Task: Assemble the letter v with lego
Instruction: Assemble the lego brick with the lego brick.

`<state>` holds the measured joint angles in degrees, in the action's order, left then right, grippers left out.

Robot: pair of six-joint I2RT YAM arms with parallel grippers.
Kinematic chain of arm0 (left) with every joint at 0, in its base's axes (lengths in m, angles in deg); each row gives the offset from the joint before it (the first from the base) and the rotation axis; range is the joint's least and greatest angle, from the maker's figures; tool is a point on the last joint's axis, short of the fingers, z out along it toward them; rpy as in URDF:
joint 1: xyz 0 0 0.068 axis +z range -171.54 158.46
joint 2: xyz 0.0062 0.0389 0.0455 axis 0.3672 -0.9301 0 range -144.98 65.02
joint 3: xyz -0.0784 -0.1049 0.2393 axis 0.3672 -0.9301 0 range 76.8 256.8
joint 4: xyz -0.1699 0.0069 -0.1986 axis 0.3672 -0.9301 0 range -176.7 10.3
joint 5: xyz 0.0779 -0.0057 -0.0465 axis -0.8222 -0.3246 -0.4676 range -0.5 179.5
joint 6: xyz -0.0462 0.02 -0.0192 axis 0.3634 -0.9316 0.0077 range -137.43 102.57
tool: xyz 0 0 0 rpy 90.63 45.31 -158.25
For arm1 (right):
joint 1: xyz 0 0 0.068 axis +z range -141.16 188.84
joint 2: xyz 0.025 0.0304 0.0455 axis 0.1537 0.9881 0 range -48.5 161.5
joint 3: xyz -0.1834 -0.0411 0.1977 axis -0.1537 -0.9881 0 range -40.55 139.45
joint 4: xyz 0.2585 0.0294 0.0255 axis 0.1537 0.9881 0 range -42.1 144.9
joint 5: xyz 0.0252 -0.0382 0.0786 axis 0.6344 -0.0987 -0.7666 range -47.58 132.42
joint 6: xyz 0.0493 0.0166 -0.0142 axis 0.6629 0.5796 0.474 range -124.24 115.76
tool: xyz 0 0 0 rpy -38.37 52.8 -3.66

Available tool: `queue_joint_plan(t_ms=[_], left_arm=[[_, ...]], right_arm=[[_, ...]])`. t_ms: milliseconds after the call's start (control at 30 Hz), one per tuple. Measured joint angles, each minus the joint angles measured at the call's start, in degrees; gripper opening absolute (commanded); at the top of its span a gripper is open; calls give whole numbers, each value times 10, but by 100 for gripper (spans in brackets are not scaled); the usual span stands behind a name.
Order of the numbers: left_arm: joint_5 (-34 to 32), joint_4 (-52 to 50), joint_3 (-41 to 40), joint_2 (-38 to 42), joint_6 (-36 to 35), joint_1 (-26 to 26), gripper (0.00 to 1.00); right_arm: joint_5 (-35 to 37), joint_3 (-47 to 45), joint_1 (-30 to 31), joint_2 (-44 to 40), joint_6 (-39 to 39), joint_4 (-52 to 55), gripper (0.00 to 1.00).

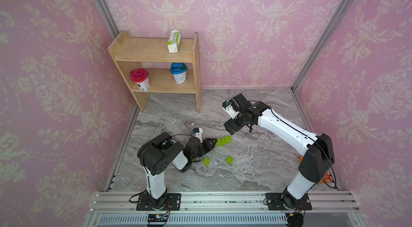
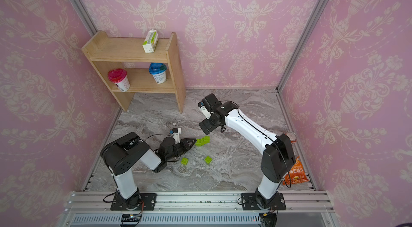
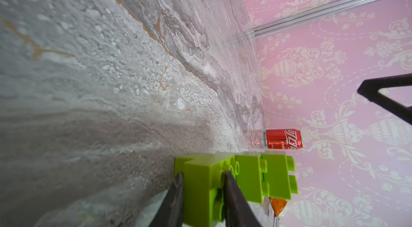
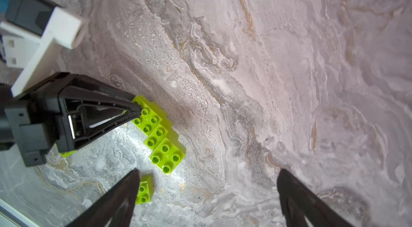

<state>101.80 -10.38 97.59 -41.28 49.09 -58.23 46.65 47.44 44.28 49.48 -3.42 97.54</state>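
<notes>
I'm pinching the end brick of the stepped lego row [image 4: 159, 134] in my left gripper [image 1: 214, 141] on the table [image 1: 256, 170], my right gripper [image 1: 230, 129] hanging wide open, empty, just above.

Only brand I can read for sure: white Coca-Cola script on the red can [image 3: 283, 139], seen in left wrist view. The orange snack bag [image 2: 295, 173] has big white Chinese chars in a top view, but they're too soft for me to read w/ confidence. The carton [image 2: 151, 41] has green print. The red-lid cup [image 2: 121, 83] and blue-lid cup [image 2: 159, 77] have small label print. All three illegible from here.
</notes>
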Motion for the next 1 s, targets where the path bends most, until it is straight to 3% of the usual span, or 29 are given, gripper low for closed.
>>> queue_joint_plan(t_ms=[167, 333, 1000], left_arm=[[-17, 30, -4, -15, 15, -4, 20], [-28, 44, -9, -19, 20, -4, 20], [-43, 72, -10, -36, 26, -7, 21]], right_arm=[[-5, -5, -1, 20, 142, -1, 96], [-11, -13, 14, 46, 217, -6, 89], [-18, -13, 38, 90, 258, -9, 74]])
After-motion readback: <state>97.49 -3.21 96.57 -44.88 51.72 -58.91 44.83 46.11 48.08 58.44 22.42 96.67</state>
